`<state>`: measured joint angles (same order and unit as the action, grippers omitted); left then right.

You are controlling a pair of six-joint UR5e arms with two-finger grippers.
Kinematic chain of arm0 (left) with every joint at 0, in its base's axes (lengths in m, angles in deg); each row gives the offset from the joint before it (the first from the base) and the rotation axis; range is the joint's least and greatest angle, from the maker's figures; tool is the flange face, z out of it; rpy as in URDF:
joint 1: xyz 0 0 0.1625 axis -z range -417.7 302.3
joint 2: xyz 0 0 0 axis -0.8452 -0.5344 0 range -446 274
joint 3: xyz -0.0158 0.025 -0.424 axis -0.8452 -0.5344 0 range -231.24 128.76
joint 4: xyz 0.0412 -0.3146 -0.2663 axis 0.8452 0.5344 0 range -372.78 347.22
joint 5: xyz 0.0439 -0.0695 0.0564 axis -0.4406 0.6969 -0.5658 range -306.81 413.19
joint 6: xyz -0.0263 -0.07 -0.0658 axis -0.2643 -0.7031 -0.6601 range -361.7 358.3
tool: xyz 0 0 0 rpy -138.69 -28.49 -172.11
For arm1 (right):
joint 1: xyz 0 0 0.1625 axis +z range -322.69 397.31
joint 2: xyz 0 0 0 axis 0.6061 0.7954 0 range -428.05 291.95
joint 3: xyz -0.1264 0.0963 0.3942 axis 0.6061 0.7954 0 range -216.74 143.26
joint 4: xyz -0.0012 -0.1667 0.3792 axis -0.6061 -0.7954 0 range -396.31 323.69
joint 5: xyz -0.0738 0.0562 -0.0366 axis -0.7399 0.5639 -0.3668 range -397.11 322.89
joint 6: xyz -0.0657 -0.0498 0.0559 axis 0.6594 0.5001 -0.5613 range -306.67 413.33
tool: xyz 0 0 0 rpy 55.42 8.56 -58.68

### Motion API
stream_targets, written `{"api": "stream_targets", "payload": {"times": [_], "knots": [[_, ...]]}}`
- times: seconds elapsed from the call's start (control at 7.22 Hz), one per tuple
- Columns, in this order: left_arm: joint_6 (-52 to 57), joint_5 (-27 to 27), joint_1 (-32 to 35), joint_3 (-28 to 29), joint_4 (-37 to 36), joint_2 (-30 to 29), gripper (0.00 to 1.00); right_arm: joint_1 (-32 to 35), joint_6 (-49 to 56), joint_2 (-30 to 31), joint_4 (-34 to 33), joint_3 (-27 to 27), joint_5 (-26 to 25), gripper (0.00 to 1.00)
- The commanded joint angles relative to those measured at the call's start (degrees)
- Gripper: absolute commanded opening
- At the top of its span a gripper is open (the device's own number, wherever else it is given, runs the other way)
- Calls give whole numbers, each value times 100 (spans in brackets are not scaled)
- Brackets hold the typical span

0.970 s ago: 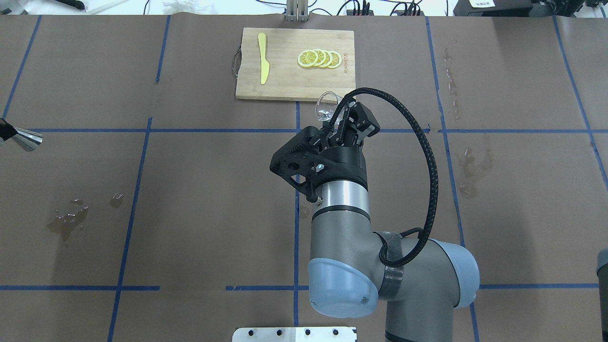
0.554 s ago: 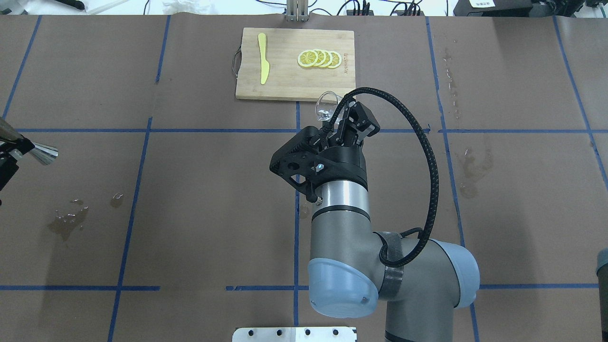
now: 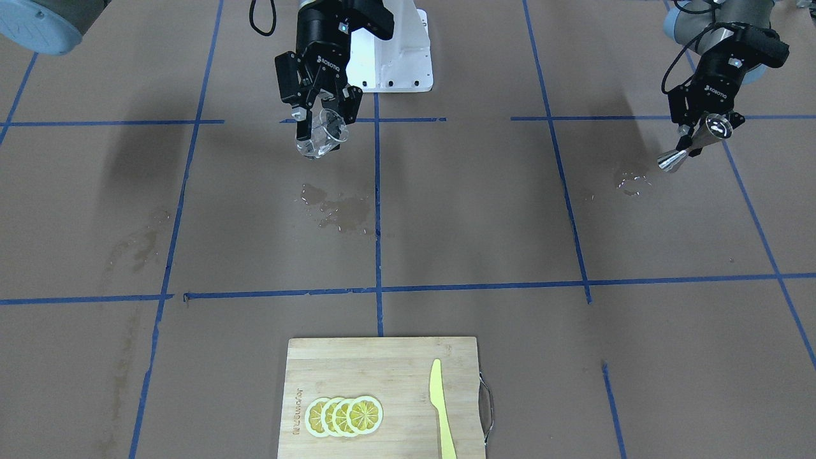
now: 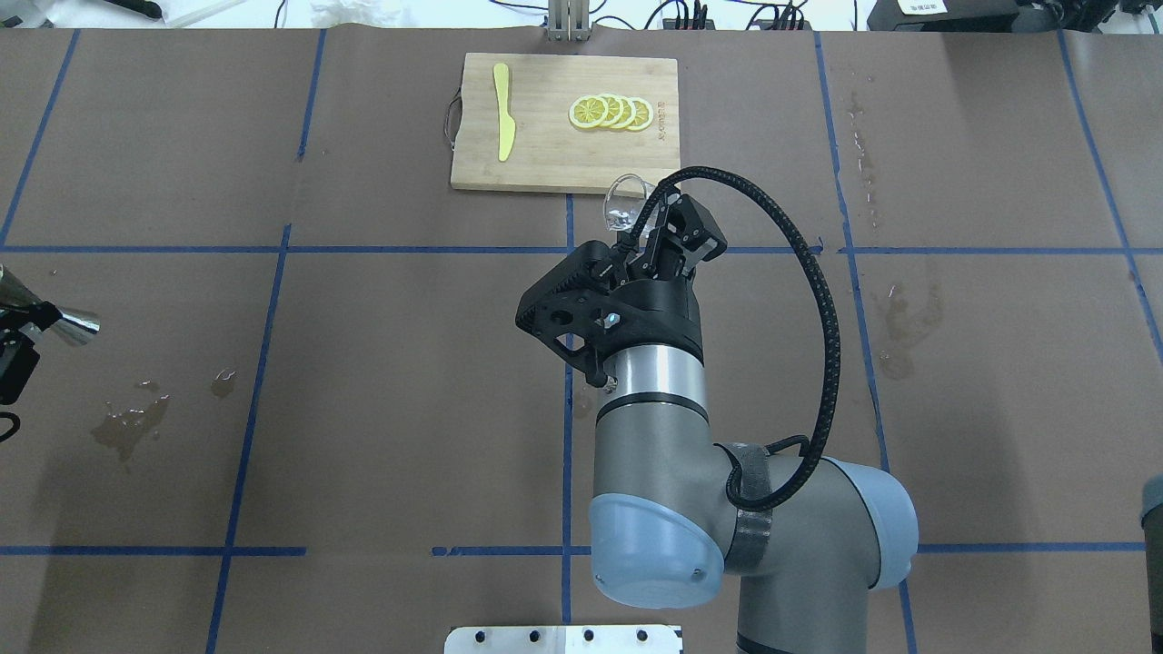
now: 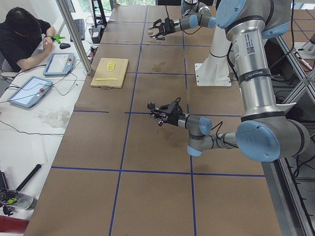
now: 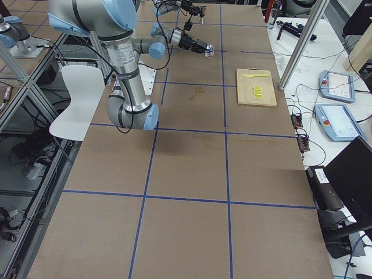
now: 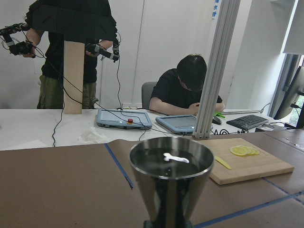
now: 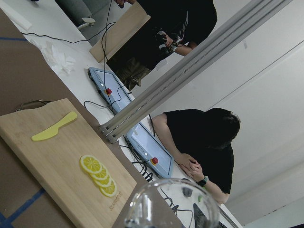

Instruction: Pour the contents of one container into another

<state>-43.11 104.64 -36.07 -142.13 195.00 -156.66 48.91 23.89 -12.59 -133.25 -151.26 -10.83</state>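
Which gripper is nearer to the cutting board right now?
Right. The right gripper, holding a glass, hangs centrally, on the robot's side of the cutting board. The left gripper, holding a metal cup, is far off to the robot's left.

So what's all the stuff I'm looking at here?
Table: one, brown paper with blue tape lines, under everything.
Cutting board: one, light wood, at the edge far from the robot.
Lemon slices: four, yellow, overlapping on the board.
Knife: one, yellow, on the board.
Wet patches: several, dark, on the paper.
Tablets: two, blue-edged, on the side desk.
People: two, dark tops, by that desk.
Clear glass: one, see-through, held above the table.
Steel jigger: one, silver, held above the table.
Right gripper: black, shut on the glass.
Left gripper: black, shut on the jigger.
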Motion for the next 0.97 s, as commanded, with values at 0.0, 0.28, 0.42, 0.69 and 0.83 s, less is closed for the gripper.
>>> {"api": "stream_targets", "payload": {"times": [0.0,0.28,0.42,0.69,0.83], "knots": [[-312,-843,-674,201,8,-36,0,0,0,0,0,0,0,0],[-289,-1940,-1472,211,-9,-88,0,0,0,9,0,-26,0,0],[-228,-2294,-1772,229,-18,-97,0,0,-9,61,0,-79,0,0],[429,-2971,-2117,264,-80,-237,0,0,-9,88,0,-123,0,0],[475,-3174,-2205,578,-89,-621,0,0,-9,88,0,-123,0,0]]}}
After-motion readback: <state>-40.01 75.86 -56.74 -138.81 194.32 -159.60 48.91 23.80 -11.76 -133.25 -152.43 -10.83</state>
